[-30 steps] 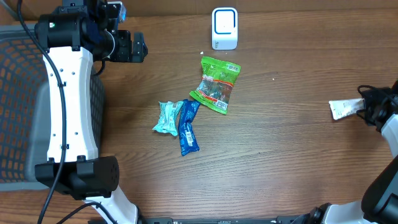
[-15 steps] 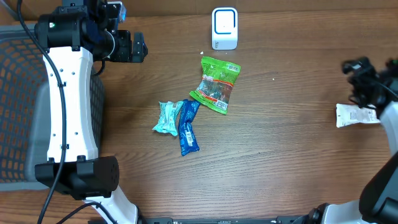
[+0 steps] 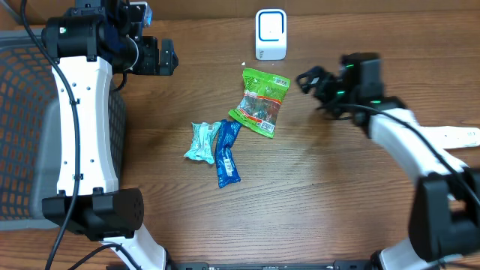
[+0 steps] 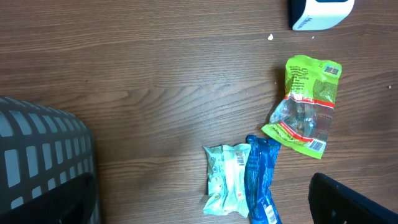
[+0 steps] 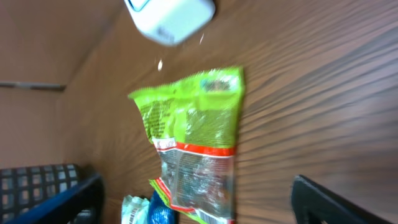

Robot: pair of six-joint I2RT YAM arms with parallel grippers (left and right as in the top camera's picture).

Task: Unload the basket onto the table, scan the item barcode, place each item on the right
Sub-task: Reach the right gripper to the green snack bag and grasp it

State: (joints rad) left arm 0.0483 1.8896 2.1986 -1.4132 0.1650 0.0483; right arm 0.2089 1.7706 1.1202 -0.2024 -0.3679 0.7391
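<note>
Three packets lie mid-table: a green snack bag (image 3: 261, 101) with a clear window, a pale teal packet (image 3: 201, 142) and a blue packet (image 3: 226, 154) overlapping it. A white barcode scanner (image 3: 271, 34) stands at the back. My right gripper (image 3: 313, 84) hovers open and empty just right of the green snack bag (image 5: 193, 137), which shows between its jaws in the right wrist view. A white packet (image 3: 459, 137) lies flat near the right edge. My left gripper (image 3: 166, 58) hangs open and empty at the back left, looking down on the teal packet (image 4: 227, 183) and blue packet (image 4: 261, 180).
A dark mesh basket (image 3: 22, 127) fills the left side, under the left arm. The scanner (image 5: 171, 15) is just beyond the green bag in the right wrist view. Bare wooden table (image 3: 352, 187) lies to the front right.
My right gripper let go of the white packet, which now lies near the right edge. The right arm swung left across the table to the green bag. The left arm held still.
</note>
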